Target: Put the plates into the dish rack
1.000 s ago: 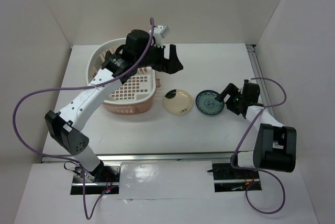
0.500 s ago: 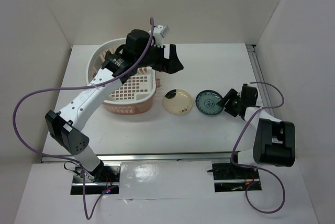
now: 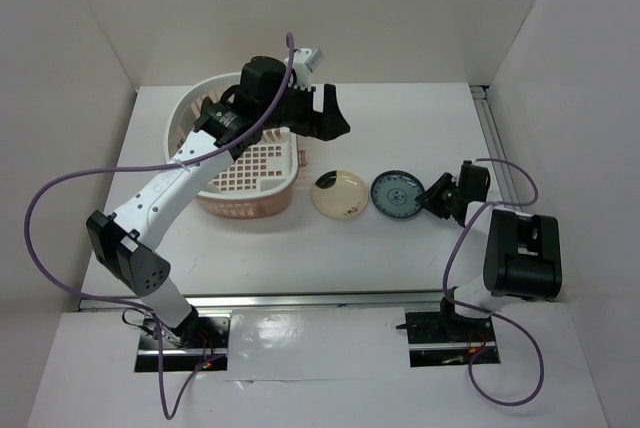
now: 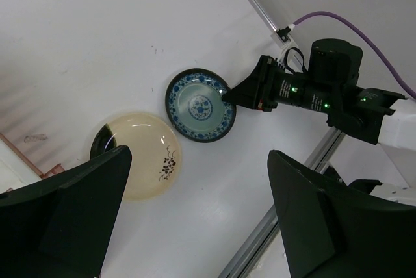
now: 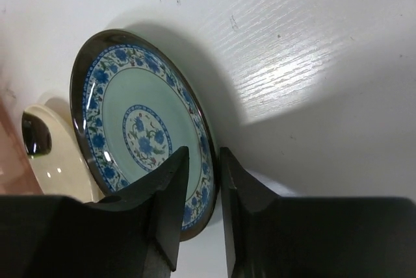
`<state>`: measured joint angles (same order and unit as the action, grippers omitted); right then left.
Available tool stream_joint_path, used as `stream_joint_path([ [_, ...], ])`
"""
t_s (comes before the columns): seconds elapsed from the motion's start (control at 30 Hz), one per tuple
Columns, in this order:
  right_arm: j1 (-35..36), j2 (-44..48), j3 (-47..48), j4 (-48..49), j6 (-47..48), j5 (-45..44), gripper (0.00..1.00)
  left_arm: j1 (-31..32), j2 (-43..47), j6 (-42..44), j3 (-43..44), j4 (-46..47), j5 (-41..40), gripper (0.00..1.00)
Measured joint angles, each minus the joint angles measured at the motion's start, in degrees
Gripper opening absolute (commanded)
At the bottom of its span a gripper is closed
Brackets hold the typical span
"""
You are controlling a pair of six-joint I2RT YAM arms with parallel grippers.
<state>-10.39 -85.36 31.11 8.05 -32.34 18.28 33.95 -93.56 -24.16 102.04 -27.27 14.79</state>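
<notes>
The blue-green patterned plate [image 3: 397,194] [image 4: 199,105] [image 5: 140,128] is right of centre on the table, its right rim tipped up. My right gripper [image 3: 432,195] [image 5: 205,154] is shut on that rim, one finger over the plate's face and one behind it. The cream plate [image 3: 340,195] [image 4: 140,154] [image 5: 52,167] lies flat just to its left. Further left stands the pale pink dish rack [image 3: 250,203]. My left gripper [image 3: 328,114] [image 4: 198,180] hangs open and empty above the rack's right end. My left arm hides much of the rack's inside.
An aluminium rail [image 3: 492,138] [image 4: 286,213] runs along the table's right edge, close behind my right arm. White walls enclose the table at the back and on both sides. A purple cable [image 3: 60,188] loops off my left arm.
My right gripper came down onto the blue-green plate's rim and closed on it; the plate tipped and shifted slightly left. The left arm has not moved.
</notes>
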Motion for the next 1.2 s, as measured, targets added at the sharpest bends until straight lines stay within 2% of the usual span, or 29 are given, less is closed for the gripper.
stream_joint_path([
  [0.03, 0.0, -0.2, 0.0, 0.3, -0.2, 0.1, 0.26, 0.0, 0.0, 0.0, 0.0, 0.0, 0.0, 1.00],
  [0.1, 0.0, -0.6, 0.1, 0.2, -0.4, -0.3, 0.19, 0.0, 0.0, 0.0, 0.0, 0.0, -0.2, 1.00],
  [0.13, 0.0, -0.8, 0.1, 0.2, -0.7, -0.3, 0.07, 0.0, 0.0, 0.0, 0.0, 0.0, -0.2, 1.00],
  [0.17, 0.0, -1.0, 0.3, 0.1, -0.8, -0.6, 0.02, 0.0, 0.0, 0.0, 0.0, 0.0, -0.4, 1.00],
  [0.2, 0.0, -1.2, 0.4, 0.1, -1.2, -0.3, 0.00, 0.0, 0.0, 0.0, 0.0, 0.0, -0.4, 1.00],
  [0.37, 0.0, -3.0, 2.8, -0.4, -3.3, -0.9, 0.00, 0.0, 0.0, 0.0, 0.0, 0.0, -0.6, 1.00],
  [0.5, 0.0, -2.4, 4.8, -2.4, -6.0, -5.2, 0.00, 0.0, 0.0, 0.0, 0.0, 0.0, -0.9, 1.00],
  [0.67, 1.0, 2.2, 7.8, -6.1, -10.5, -14.7, 0.00, 0.0, -0.6, -0.1, 0.2, -0.2, -2.4, 1.00],
  [0.77, 2.4, 6.3, 9.7, -4.9, -12.6, -16.6, 0.00, 0.0, -2.8, -0.2, 2.1, -0.7, -3.6, 1.00],
  [0.87, 3.6, 8.0, 12.2, -0.4, -12.8, -12.9, 0.00, -0.2, -6.0, -0.4, 4.5, -1.1, -4.5, 1.00],
  [1.07, 8.7, 4.3, 18.8, 10.4, -10.3, 3.1, 0.00, -0.9, -12.2, -1.5, 8.9, -2.3, -4.4, 1.00],
  [1.2, 12.6, 2.7, 20.8, 13.9, -8.8, 11.6, 0.00, -1.6, -14.6, -1.5, 10.8, -3.3, -4.5, 1.00],
])
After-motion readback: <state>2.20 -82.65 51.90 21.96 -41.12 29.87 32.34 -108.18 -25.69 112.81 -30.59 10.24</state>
